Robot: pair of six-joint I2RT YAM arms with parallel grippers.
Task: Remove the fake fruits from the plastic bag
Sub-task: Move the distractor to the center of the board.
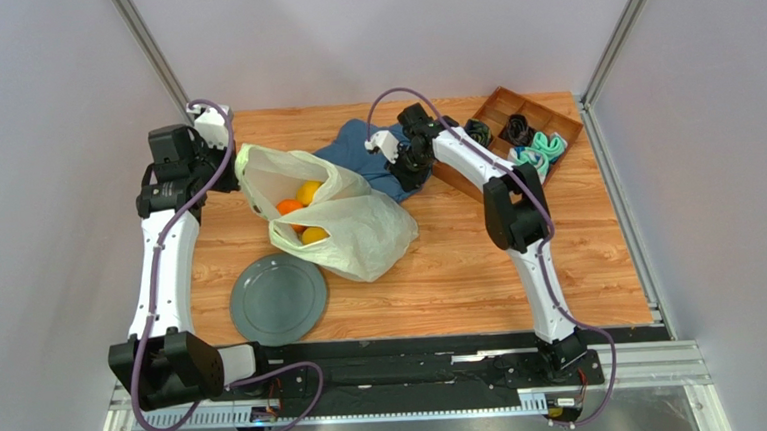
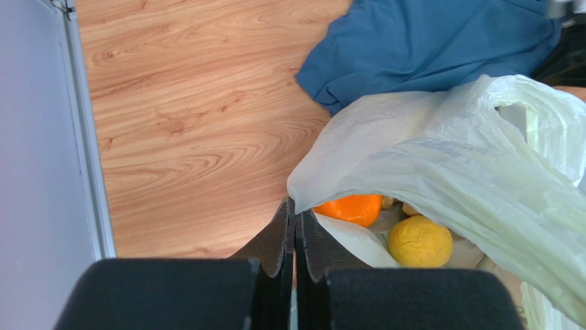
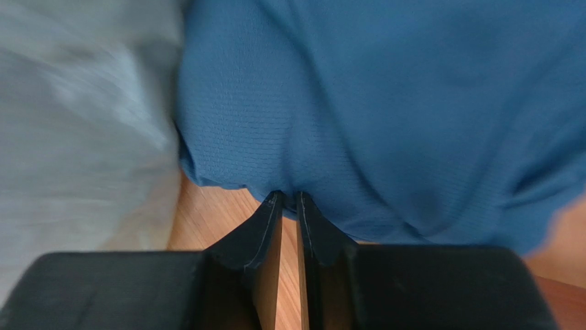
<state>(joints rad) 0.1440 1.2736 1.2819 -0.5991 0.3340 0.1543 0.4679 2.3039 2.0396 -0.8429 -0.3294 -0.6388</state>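
Observation:
The plastic bag (image 1: pixel 358 227) lies on the wooden table with its mouth turned to the left. Inside the mouth I see an orange (image 1: pixel 288 207) and two yellow-orange fruits (image 1: pixel 308 191). The left wrist view shows the orange (image 2: pixel 351 207) and a yellow fruit (image 2: pixel 419 240) under the bag's film (image 2: pixel 447 151). My left gripper (image 2: pixel 294 206) is shut on the bag's rim, at the mouth's left edge (image 1: pixel 238 174). My right gripper (image 3: pixel 289 199) is closing at the edge of the blue cloth (image 3: pixel 385 103), behind the bag (image 1: pixel 407 169). Other fruits are hidden.
A grey plate (image 1: pixel 277 298) sits in front of the bag, near the left arm. The blue cloth (image 1: pixel 353 147) lies crumpled behind the bag. A wooden divided tray (image 1: pixel 499 98) with rolled socks stands at the back right. Walls close in on both sides.

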